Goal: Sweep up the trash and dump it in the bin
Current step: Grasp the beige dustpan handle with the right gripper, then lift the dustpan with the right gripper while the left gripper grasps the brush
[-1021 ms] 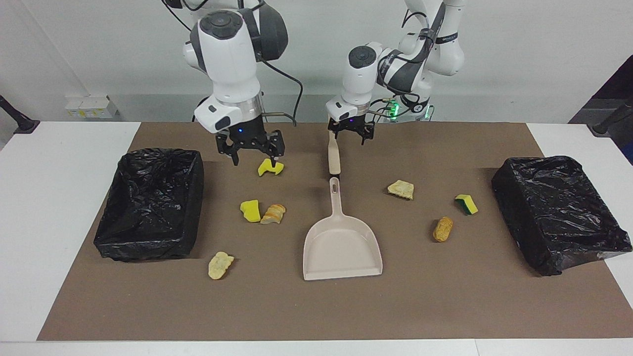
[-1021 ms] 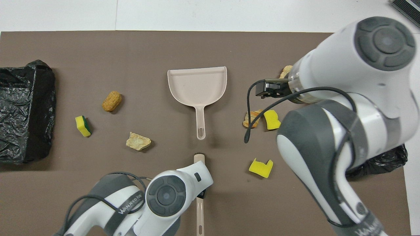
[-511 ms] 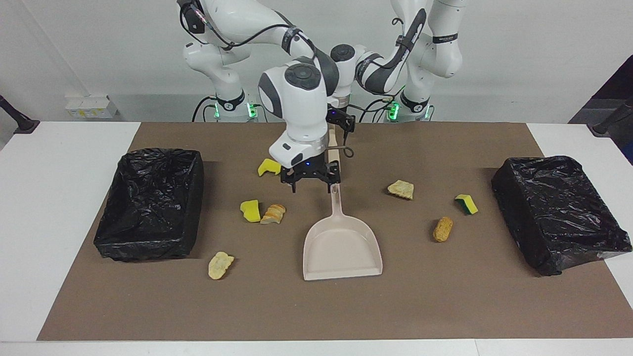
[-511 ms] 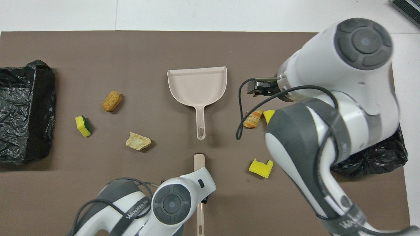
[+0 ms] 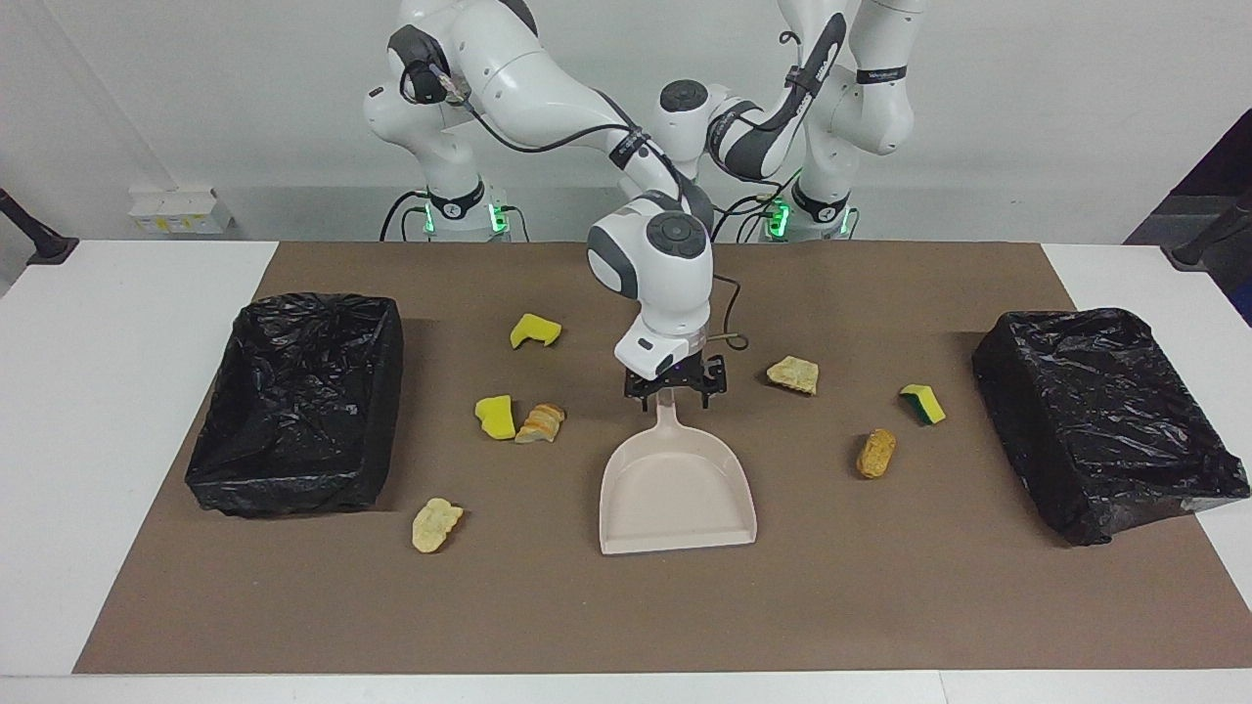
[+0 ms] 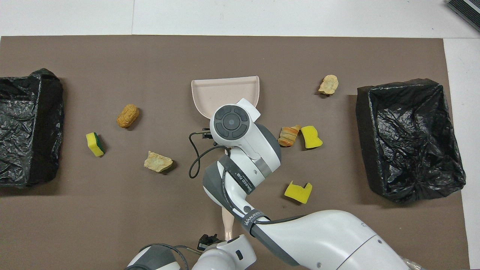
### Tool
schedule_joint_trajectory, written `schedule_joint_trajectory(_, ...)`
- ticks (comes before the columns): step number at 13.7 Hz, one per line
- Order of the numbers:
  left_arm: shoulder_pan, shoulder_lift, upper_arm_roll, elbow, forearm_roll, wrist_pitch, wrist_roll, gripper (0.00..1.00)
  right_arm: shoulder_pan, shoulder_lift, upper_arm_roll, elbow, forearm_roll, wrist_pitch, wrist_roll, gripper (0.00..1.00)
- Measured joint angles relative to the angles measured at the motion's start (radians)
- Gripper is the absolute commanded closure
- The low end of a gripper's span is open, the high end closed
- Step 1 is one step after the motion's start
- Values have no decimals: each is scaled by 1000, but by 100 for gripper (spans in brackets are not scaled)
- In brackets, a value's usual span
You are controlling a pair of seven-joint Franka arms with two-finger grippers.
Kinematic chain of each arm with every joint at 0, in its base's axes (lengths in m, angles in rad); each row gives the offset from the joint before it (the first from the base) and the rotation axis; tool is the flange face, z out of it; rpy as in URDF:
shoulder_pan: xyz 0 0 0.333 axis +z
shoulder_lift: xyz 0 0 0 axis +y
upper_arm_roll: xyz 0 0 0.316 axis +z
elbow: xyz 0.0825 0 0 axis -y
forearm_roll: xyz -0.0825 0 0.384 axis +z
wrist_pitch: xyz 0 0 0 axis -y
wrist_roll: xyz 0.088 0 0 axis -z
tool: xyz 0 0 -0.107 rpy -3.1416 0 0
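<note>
- Trash: seven scraps loose on counter, at dustpan's 3 and 9 o'clock seen overhead; nothing swept or dumped.
- My right end effector open astride dustpan handle; left end effector: cannot tell.

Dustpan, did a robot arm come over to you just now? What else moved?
Yes. The right gripper swung away from above the table near the croissant and came down at the handle of the dustpan, open and not gripping it yet. The left gripper stays by the brush handle. The dustpan, the scraps and both bins did not move.
</note>
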Motion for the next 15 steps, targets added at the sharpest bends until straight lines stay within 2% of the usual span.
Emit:
schedule_joint_trajectory(2,0,-5,0,-6,0,8,0,26,-2,-7,0,0,0,8,0,0)
schedule_joint_trajectory(4,0,-11,-4,-7,0,10,0,27,-2,-19,0,0,0,8,0,14)
schedule_joint_trajectory(5,0,-15,-6,-7,0,11,0,27,-2,-24,0,0,0,8,0,40)
schedule_joint_trajectory(6,0,-21,-9,-7,0,11,-1,31,-2,-27,0,0,0,9,0,80)
schedule_joint_trajectory(7,0,-26,-12,-8,0,11,-1,39,-2,-29,0,0,0,9,0,100)
schedule_joint_trajectory(8,0,-29,-14,-9,0,11,-2,57,-3,-31,0,0,0,11,0,100)
schedule_joint_trajectory(9,0,-31,-14,-10,0,11,-2,81,-5,-34,0,1,0,12,0,100)
schedule_joint_trajectory(10,0,-31,-15,-11,0,11,-2,100,-9,-38,0,1,0,12,0,100)
schedule_joint_trajectory(13,0,-31,-13,-13,0,11,-2,100,-16,-53,-1,2,-1,12,-31,100)
schedule_joint_trajectory(15,4,-34,-11,-13,0,1,-6,100,-34,-93,-2,3,-2,-2,-165,100)
